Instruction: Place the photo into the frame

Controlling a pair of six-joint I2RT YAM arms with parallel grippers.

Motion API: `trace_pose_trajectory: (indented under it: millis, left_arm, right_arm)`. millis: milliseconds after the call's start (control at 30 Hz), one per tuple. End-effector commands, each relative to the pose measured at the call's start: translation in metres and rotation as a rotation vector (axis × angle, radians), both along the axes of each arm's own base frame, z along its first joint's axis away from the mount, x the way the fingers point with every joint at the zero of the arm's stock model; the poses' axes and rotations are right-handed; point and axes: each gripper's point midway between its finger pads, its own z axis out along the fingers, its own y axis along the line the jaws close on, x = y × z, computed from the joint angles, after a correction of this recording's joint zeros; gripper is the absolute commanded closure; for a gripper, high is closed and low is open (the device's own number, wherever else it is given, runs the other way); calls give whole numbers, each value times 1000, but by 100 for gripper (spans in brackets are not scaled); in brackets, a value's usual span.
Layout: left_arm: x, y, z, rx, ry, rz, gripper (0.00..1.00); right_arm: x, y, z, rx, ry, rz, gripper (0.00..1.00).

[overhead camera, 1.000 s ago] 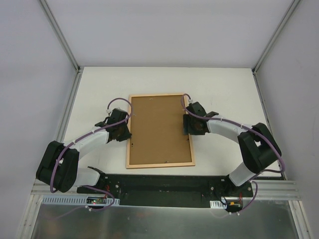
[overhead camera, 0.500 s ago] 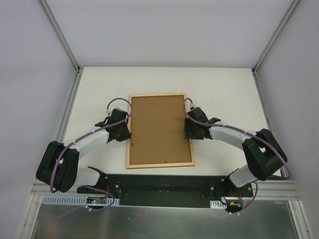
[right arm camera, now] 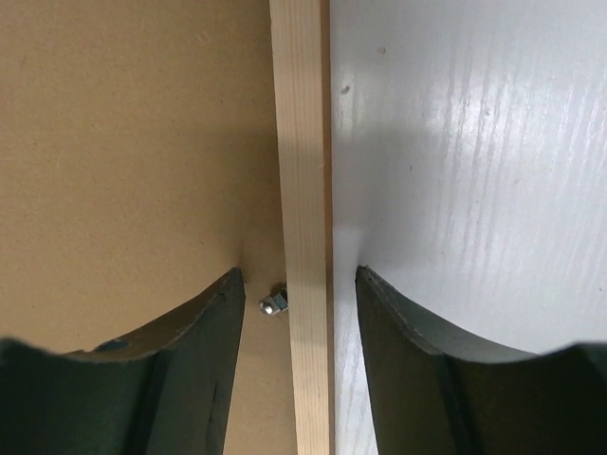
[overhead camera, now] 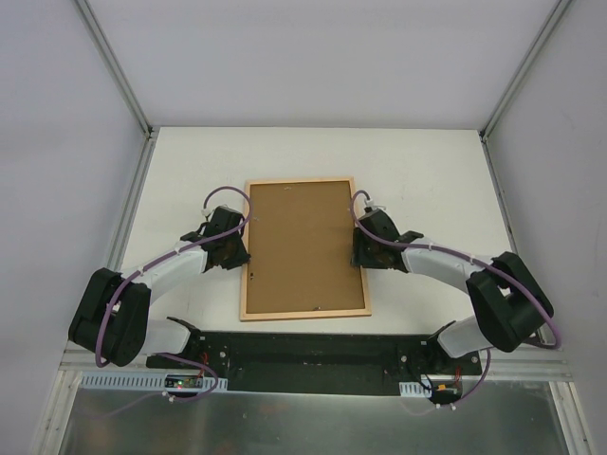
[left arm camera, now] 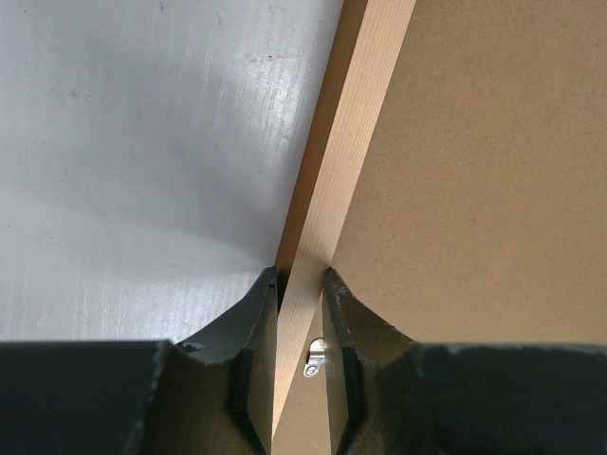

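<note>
Dark left tool [left arm camera: 302, 284] clamped on left rail of frame [overhead camera: 303, 248], fingers [left arm camera: 254, 322] pinching pale wood, small metal clip [left arm camera: 316, 357] between. Right tool [right arm camera: 299, 284] astride right rail, fingers [right arm camera: 204, 322] apart, not touching wood. Frame face-down mid white tabletop [overhead camera: 427, 171], brown fibreboard back up. Photo not visible. Tool bodies cut off at wrist-view edges.

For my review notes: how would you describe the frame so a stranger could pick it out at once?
On the white table, between the two black-and-white arms, lies one large rectangular board, longer away from the arm bases than across. That is the frame, face down: a plain brown fibreboard back inside a thin pale wooden border. It is the only wooden thing there; the left gripper pinches one long edge, the right gripper straddles the other.
</note>
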Motion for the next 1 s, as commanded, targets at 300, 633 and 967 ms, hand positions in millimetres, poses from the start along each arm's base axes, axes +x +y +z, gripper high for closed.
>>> trace_pose_trajectory:
  millis: [300, 633, 967]
  left_arm:
    - [-1, 0, -2, 11, 22, 32, 95]
    - [0, -1, -1, 9, 20, 30, 95]
    - [8, -14, 9, -30, 11, -25, 83]
  right_arm:
    - [-41, -31, -26, -113, 133, 5, 57]
    - [-43, -33, -29, -129, 144, 5, 86]
    - [-28, -39, -21, -162, 121, -14, 99]
